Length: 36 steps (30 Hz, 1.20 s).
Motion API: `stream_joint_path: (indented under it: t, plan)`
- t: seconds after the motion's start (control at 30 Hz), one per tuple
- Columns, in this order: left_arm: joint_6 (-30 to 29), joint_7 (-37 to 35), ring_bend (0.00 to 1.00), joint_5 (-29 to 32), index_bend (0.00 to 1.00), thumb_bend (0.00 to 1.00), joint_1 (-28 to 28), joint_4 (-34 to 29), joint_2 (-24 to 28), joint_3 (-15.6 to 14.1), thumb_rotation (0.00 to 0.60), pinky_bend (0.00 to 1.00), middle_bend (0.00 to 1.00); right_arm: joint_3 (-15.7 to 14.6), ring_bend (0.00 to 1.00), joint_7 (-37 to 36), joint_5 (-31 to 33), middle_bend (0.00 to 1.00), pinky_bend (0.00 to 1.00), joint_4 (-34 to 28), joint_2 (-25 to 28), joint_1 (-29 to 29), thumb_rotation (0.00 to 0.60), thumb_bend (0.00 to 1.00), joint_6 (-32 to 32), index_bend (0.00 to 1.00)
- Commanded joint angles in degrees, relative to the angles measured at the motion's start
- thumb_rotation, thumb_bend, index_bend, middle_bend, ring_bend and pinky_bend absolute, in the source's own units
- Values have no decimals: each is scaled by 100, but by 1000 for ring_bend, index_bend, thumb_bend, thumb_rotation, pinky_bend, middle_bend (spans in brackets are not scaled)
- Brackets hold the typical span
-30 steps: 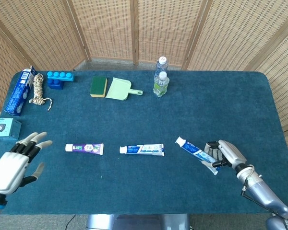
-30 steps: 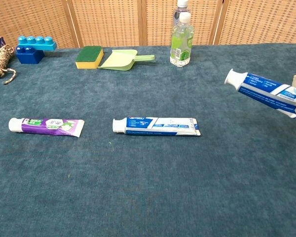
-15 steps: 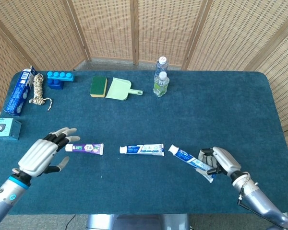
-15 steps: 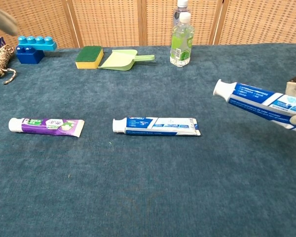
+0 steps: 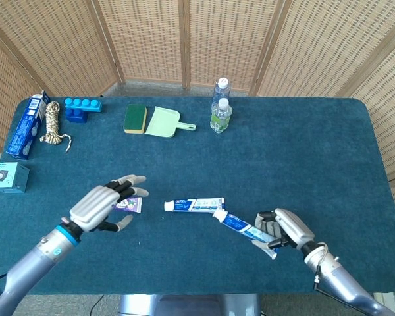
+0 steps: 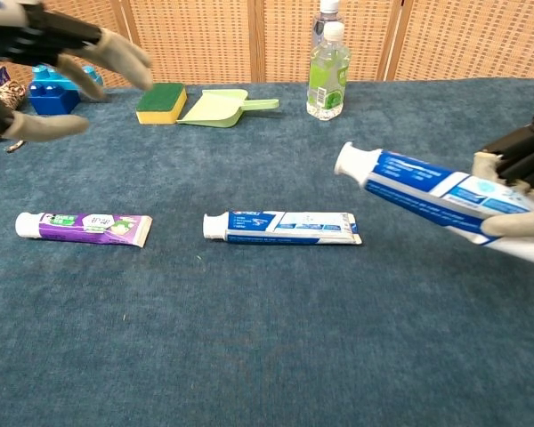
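Head view: right hand (image 5: 286,230) grips a blue-and-white toothpaste tube (image 5: 245,228) by its tail end, fingers wrapped round it, tube lifted off the surface and tilted, cap end pointing toward the middle. Chest view confirms: same tube (image 6: 432,184) in the air, cap to the left, right hand (image 6: 521,178) closed on the crimped end. So pickup looks done; tube not set down anywhere yet.

Left hand (image 5: 105,204) hovers above the purple toothpaste tube (image 5: 129,204), fingers spread and holding nothing, partly covering the tube in head view. Chest view shows the purple tube (image 6: 83,227) lying flat, untouched, left hand (image 6: 49,49) well above it. Grasp on that one not made.

Second blue-and-white tube (image 5: 193,205) lies flat in the middle between the two hands, untouched, just beside the cap of the held tube in head view.

Surface (image 5: 283,151): dark teal carpet-like cloth. At the back: green-yellow sponge (image 5: 135,118) touching a pale green dustpan (image 5: 166,122), two clear bottles (image 5: 220,105) one behind the other. Far left: blue toy brick (image 5: 81,108), coil of rope (image 5: 52,124), blue box (image 5: 26,125), small teal box (image 5: 7,176) at the edge.

Room: woven rattan folding screens (image 5: 184,39) with wooden frames behind the surface.
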State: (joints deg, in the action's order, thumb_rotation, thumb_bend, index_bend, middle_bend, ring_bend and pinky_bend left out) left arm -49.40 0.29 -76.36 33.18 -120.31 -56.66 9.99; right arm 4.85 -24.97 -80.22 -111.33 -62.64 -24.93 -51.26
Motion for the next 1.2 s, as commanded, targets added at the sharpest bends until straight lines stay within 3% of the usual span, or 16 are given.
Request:
stream_joint_path:
  t: [0.03, 0.63, 1.2]
  plan:
    - [106, 153, 69, 177, 226, 406, 162, 4, -159, 27, 600, 182, 85, 2, 690, 48, 42, 723, 733, -40, -66, -35, 600, 452, -7, 947]
    - [293, 517, 31, 1009, 191, 406, 790, 73, -854, 29, 600, 181, 17, 80, 691, 159, 165, 723, 734, -360, -355, -273, 600, 451, 32, 948]
    - [512, 471, 21, 1405, 186, 407, 1255, 11, -1028, 61, 600, 182, 6, 45, 691, 337, 245, 723, 734, -538, -506, -412, 600, 450, 54, 948]
